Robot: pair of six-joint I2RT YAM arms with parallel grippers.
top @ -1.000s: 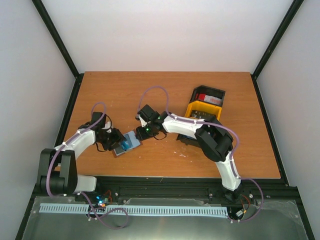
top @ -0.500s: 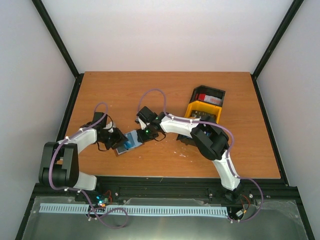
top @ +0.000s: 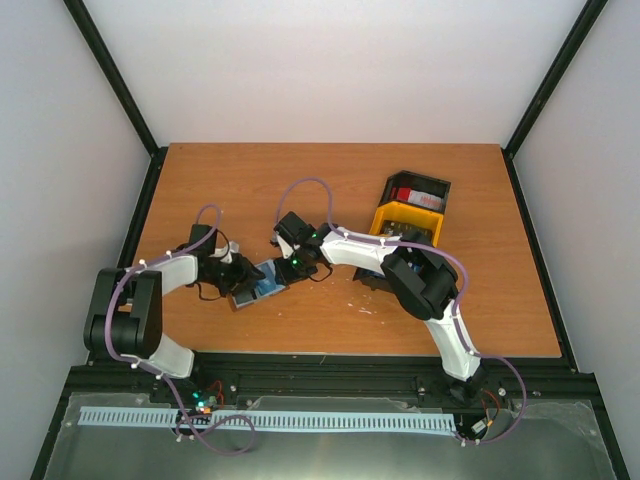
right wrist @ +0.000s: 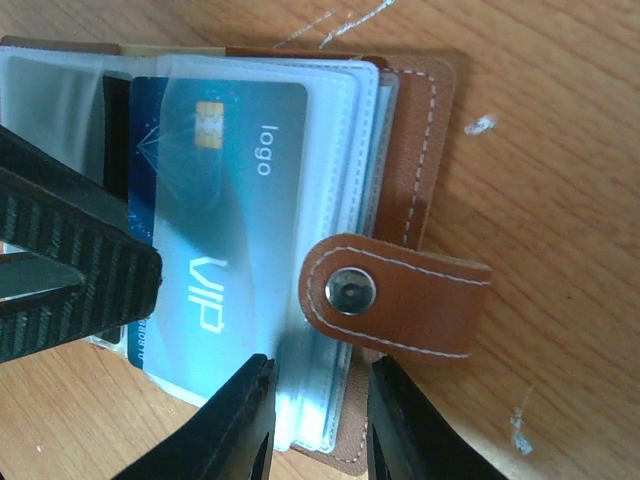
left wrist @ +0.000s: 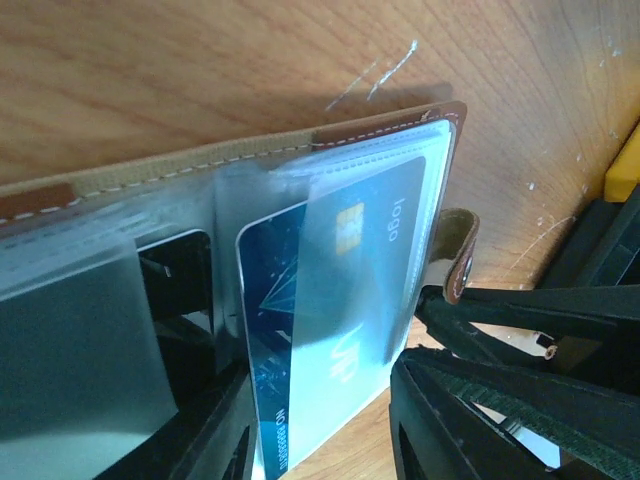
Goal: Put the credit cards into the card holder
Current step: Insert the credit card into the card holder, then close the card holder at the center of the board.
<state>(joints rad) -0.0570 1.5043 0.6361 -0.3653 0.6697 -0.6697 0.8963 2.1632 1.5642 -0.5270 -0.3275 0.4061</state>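
The brown card holder [top: 247, 296] lies open on the table between my two grippers, its clear sleeves facing up. A blue credit card [left wrist: 330, 300] marked "VIP" and "logo" sits partly inside one sleeve. My left gripper [left wrist: 320, 392] straddles the card's free end and has both fingers against its edges. My right gripper [right wrist: 320, 375] stands over the holder's [right wrist: 420, 130] near edge. Its jaws are apart beside the clasp strap [right wrist: 400, 300], pinching nothing. In the overhead view the left gripper [top: 238, 272] and right gripper [top: 284, 268] face each other across the holder. A red and white card [top: 408, 195] lies in the black tray.
A black tray [top: 440, 185] and a yellow tray [top: 385, 215] stand at the back right, beside the right arm's elbow. Another black tray is partly hidden under that arm. The table's scratched wood shows around the holder.
Both grippers' jaws have narrowed. The left arm has pushed a little to the right, toward the holder. The right gripper has barely moved, and the two now stand closer together.
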